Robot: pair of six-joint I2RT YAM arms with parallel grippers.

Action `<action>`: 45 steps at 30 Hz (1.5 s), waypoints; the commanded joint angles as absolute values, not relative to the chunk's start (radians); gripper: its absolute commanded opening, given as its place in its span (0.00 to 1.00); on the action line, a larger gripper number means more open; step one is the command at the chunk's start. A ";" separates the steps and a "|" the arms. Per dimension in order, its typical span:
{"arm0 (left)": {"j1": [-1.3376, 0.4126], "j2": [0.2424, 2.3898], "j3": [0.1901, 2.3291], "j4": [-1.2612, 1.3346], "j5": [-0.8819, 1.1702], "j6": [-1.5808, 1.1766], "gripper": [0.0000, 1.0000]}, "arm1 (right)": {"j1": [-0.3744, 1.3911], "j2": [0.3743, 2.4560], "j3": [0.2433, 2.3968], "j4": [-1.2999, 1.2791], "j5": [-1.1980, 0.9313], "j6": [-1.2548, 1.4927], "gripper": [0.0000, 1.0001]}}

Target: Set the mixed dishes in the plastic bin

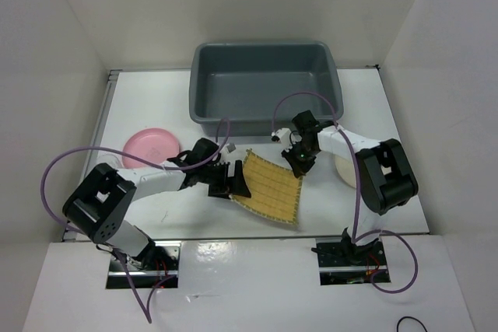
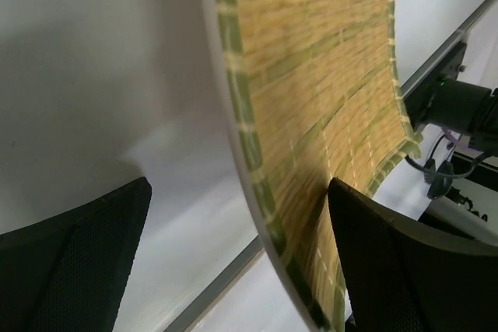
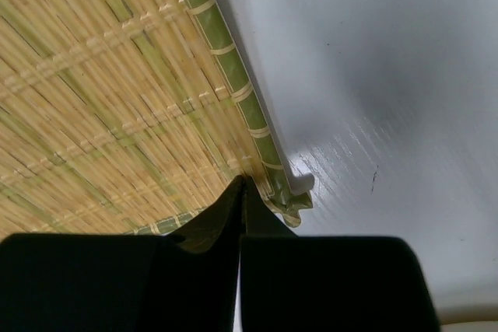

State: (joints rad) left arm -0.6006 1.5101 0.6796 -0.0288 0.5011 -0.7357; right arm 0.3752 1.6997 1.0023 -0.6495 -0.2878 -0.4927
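Observation:
The yellow woven mat (image 1: pixel 268 188) lies between my two grippers in front of the grey plastic bin (image 1: pixel 264 118), which holds nothing I can see. My right gripper (image 1: pixel 299 162) is shut on the mat's far right corner; in the right wrist view the fingers (image 3: pixel 241 184) pinch the mat (image 3: pixel 101 91) near its green border. My left gripper (image 1: pixel 233 180) is open, with the mat's left edge (image 2: pixel 311 60) standing curved between its fingers (image 2: pixel 240 184). The pink bowl (image 1: pixel 152 145) sits at the left. The cream plate (image 1: pixel 342 170) is partly hidden behind the right arm. I cannot make out the clear cup.
White walls enclose the table on three sides. The bin's near wall stands just behind both grippers. Purple cables loop off both arms. The table's front edge (image 1: pixel 257 239) runs just below the mat.

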 commanded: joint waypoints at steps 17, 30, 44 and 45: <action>-0.712 1.459 0.690 0.058 0.520 -0.798 0.07 | 0.388 1.727 0.977 -0.634 -0.249 -0.518 0.00; -0.712 1.051 0.834 -0.261 0.529 -0.819 0.00 | 0.238 1.079 1.006 -0.600 -0.056 -0.394 0.00; -0.528 1.595 1.653 -0.135 0.591 -0.958 0.00 | -0.110 0.905 0.922 -0.522 0.233 -0.247 0.09; -0.484 1.709 1.696 -0.121 0.591 -0.989 0.00 | -0.129 0.905 0.922 -0.532 0.189 -0.256 0.09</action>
State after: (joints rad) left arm -0.5629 1.5330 1.6173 -0.2070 0.5636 -0.8982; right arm -0.0994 0.9169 0.9146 -0.5785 0.1780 -0.2806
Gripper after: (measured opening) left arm 0.162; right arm 0.086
